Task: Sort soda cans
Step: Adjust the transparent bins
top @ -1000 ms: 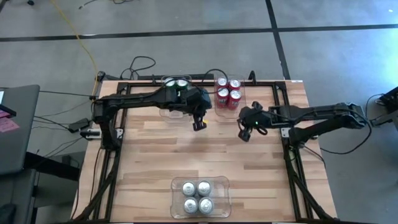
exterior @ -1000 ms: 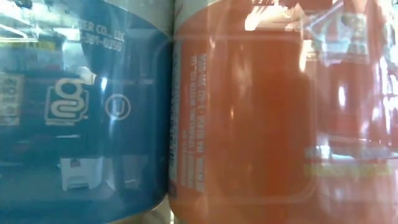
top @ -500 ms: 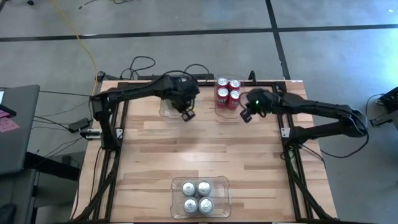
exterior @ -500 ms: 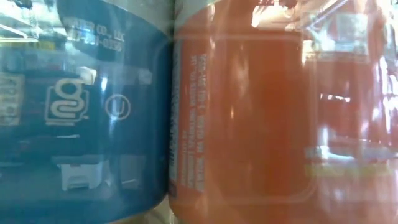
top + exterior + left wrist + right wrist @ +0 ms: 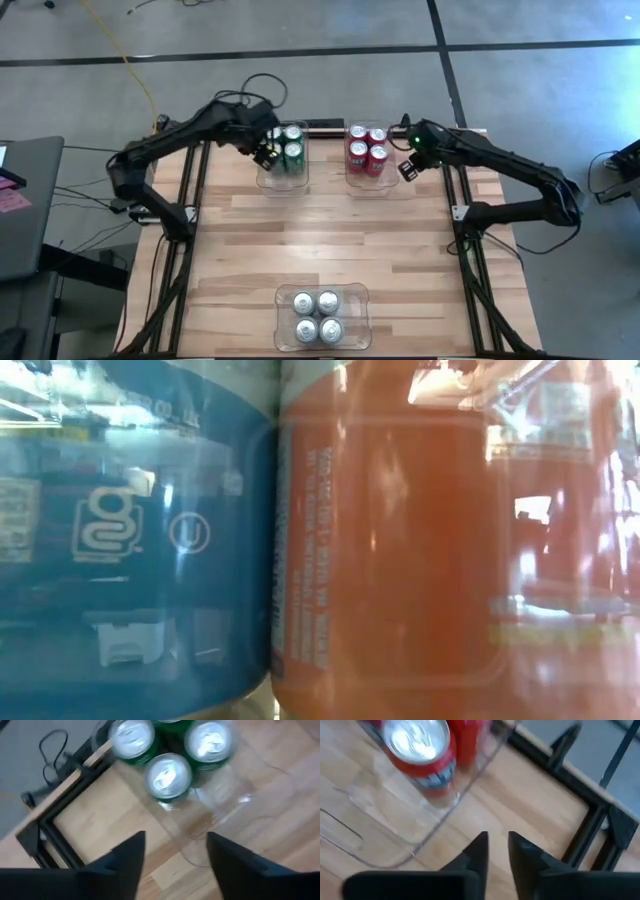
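Note:
Green soda cans [image 5: 293,152] stand upright in a clear bin [image 5: 300,180] at the table's far side. My left gripper [image 5: 266,155] hangs open over that bin's left side, and nothing is between its fingers [image 5: 175,855]. In the left wrist view four green cans [image 5: 167,775] show ahead of the fingers. Red soda cans [image 5: 367,150] stand in a second clear bin [image 5: 368,182] to the right. My right gripper [image 5: 408,168] hovers just right of it, its fingers [image 5: 497,847] a narrow gap apart and bare. A red can [image 5: 420,750] shows ahead of them. Silver cans [image 5: 318,315] fill a bin near the front edge.
A black metal frame [image 5: 455,190] runs along the table's edges, close to my right gripper. Bare wood [image 5: 320,240] lies between the far bins and the near bin. In the low view, two cans [image 5: 380,540] right in front of the camera block everything behind them.
My left gripper has swung from the table's middle toward the far left, ending over the green cans' bin, and it has rolled about its own axis. My right gripper has moved from the middle toward the far right, ending beside the red cans' bin. No can has moved.

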Robot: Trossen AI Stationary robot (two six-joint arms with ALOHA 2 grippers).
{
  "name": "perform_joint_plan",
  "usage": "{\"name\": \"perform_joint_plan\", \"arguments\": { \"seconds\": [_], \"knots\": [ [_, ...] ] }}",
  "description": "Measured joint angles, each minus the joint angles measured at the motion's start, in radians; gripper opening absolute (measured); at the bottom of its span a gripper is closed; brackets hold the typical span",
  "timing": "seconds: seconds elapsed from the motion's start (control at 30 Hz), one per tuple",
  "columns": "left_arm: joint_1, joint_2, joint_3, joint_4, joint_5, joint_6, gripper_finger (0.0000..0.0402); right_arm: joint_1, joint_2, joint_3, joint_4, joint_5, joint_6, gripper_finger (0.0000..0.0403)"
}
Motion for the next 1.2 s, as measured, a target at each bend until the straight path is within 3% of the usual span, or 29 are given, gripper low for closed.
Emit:
{"name": "perform_joint_plan", "arguments": {
  "seconds": [0.2,0.43,0.83,1.2],
  "knots": [
    [0.097,-0.089,-0.228,0.139,0.063,-0.032,0.0300,-0.052,0.054,0.000,-0.030,-0.006,0.046,0.0199],
    [0.157,-0.085,-0.404,0.360,0.096,-0.012,0.0314,-0.095,0.077,0.000,-0.027,-0.007,0.061,0.0280],
    [0.258,-0.080,-0.574,0.505,0.097,0.010,0.0291,-0.126,0.077,0.000,-0.012,-0.010,0.069,0.0291],
    [0.259,-0.080,-0.609,0.608,0.224,-0.001,0.0266,-0.126,0.077,0.000,0.034,-0.075,0.069,0.0291]
  ]
}}
